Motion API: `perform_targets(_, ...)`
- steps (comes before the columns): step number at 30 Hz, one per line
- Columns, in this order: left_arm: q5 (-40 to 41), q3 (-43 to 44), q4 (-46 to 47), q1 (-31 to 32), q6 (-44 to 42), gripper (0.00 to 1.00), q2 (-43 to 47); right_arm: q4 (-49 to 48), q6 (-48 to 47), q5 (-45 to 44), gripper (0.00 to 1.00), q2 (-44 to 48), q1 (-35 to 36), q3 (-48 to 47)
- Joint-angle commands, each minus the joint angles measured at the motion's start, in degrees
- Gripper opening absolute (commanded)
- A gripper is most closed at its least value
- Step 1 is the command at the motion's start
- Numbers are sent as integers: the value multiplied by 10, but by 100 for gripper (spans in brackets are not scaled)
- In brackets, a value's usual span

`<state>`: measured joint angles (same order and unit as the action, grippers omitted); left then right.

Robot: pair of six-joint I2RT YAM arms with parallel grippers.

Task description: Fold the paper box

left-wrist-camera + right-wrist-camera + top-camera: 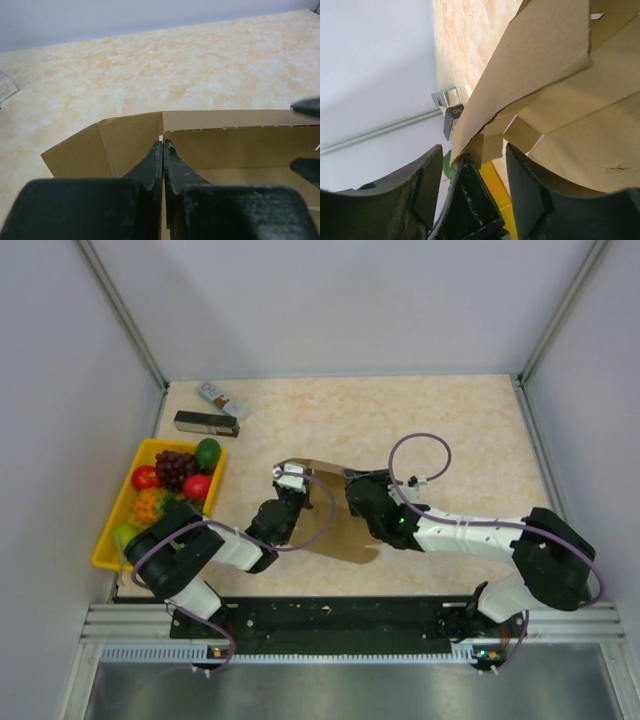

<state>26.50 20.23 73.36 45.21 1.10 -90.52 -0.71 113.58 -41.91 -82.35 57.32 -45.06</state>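
The paper box is a brown cardboard carton, partly folded, on the table between my two grippers. My left gripper is at its left end. In the left wrist view the gripper is shut on the upright edge of a box wall, and a side flap spreads to the left. My right gripper is at the box's right side. In the right wrist view it is open, and a large cardboard panel with small tabs hangs over its jaws.
A yellow tray of fruit stands at the left edge. A slim black box and a small white packet lie at the back left. The packet also shows in the left wrist view. Grey walls enclose the table.
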Motion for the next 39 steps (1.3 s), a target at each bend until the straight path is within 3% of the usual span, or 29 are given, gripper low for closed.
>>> perform_targets(1,13,-5,92,7,-3,0,-1,-3,137,-31,41,-23,2,-33)
perform_targets(4,16,-6,100,8,-3,0,-4,-12,147,-23,35,-36,1,-32)
perform_targets(12,25,-15,130,15,-6,0,-16,-28,152,-39,36,-50,-4,-31)
perform_targets(17,25,-19,144,21,-6,0,-18,-62,165,-26,42,-60,-17,-21)
perform_targets(21,28,-19,151,24,-21,0,-21,-75,171,-20,39,-72,-22,-19)
perform_targets(24,26,-22,166,27,-23,0,-26,-88,174,-13,32,-80,-25,-22)
perform_targets(25,26,-22,168,29,-23,0,-26,-93,175,-10,15,-85,-27,-22)
perform_targets(28,23,-23,166,30,-19,0,-26,-109,168,-6,0,-91,-26,-21)
perform_targets(30,22,-23,152,30,-16,1,-19,-113,159,-6,0,-91,-26,-18)
perform_targets(32,35,-26,111,30,9,18,8,-133,148,-8,0,-91,-28,1)
perform_targets(33,44,-34,97,30,22,34,19,-166,140,-7,0,-90,-30,10)
perform_targets(34,54,-41,83,30,47,41,30,-180,132,-9,0,-88,-30,19)
perform_targets(36,50,-62,43,30,68,51,67,-200,106,-12,0,-84,-31,40)
perform_targets(39,23,-89,-31,30,112,55,125,-229,87,-16,0,-78,-35,69)
